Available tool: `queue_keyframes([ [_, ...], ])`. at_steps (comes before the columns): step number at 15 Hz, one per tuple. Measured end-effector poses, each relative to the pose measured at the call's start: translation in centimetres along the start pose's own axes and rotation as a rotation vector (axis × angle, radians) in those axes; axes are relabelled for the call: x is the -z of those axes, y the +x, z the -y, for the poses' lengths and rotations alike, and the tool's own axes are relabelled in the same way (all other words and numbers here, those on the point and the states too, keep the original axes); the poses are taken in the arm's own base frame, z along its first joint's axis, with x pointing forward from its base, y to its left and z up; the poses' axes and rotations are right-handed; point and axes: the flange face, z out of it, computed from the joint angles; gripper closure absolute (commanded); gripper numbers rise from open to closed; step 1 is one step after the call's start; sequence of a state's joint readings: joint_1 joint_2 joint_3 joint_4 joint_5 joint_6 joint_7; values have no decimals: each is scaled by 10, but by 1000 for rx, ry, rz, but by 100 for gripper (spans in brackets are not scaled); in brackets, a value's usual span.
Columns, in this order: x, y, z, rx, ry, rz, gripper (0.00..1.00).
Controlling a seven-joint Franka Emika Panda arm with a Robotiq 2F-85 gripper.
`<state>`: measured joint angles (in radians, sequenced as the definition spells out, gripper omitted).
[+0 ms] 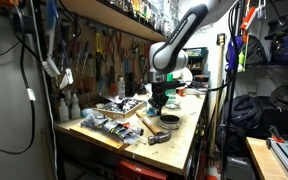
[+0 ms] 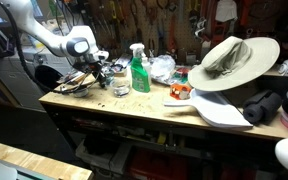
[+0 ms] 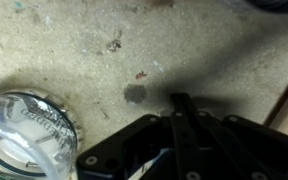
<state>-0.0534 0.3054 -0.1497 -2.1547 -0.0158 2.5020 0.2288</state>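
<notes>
My gripper [image 3: 180, 100] hangs low over the worn, stained benchtop [image 3: 134, 50]. Its two dark fingers lie nearly together with something thin between them. A round clear-lidded container [image 3: 29, 130] lies just beside it at the lower left of the wrist view. In both exterior views the gripper [image 1: 159, 100] [image 2: 97, 76] points down above the bench. In an exterior view it is among small clutter near a round dark tin [image 1: 169, 121].
A green spray bottle [image 2: 139, 70], a wide-brimmed hat [image 2: 232, 60] and a white flat scoop [image 2: 219, 110] stand further along the bench. Tools hang on the back wall [image 1: 104, 50]. Boxes and packets [image 1: 109, 122] crowd the bench's near end. A shelf rack [image 1: 274, 60] stands beside it.
</notes>
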Motion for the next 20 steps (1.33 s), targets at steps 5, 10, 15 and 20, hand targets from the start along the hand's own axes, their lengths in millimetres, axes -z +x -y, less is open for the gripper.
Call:
queue_keyframes([
  [5, 16, -12, 2, 2, -11, 87, 98],
  [10, 53, -19, 13, -3, 43, 90, 99],
  [15, 85, -12, 14, -39, 93, 2, 99],
  [20, 87, 1, 4, -107, 110, -86, 99],
])
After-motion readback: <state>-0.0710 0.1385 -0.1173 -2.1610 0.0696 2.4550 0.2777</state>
